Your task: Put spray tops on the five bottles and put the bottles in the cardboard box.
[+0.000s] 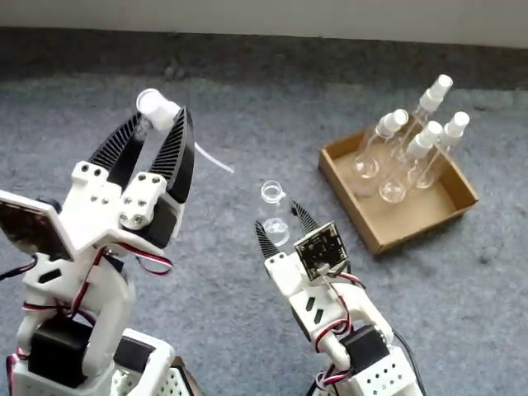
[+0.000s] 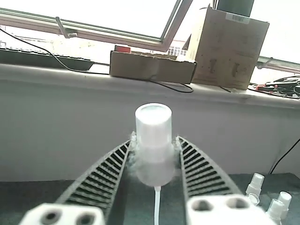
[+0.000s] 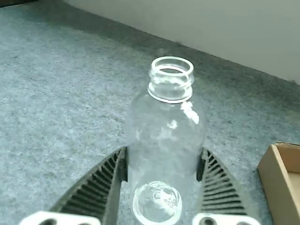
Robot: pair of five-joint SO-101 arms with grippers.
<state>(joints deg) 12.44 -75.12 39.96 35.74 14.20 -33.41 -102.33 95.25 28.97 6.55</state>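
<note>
My left gripper (image 1: 158, 124) is raised at the left of the table and shut on a white spray top (image 1: 157, 107), whose thin dip tube (image 1: 214, 159) trails down toward the carpet. In the left wrist view the spray top (image 2: 153, 143) sits upright between the black ribbed fingers (image 2: 110, 171). My right gripper (image 1: 279, 224) at the table's middle is shut on a clear open-necked bottle (image 1: 274, 210); the bottle (image 3: 166, 140) has no cap. The cardboard box (image 1: 450, 216) at the right holds several capped bottles (image 1: 417, 148).
Grey carpet covers the table. Both arm bases stand at the front edge. A pale wall runs along the back. In the left wrist view a windowsill carries boxes and cables, and capped bottles (image 2: 269, 197) show at the corner.
</note>
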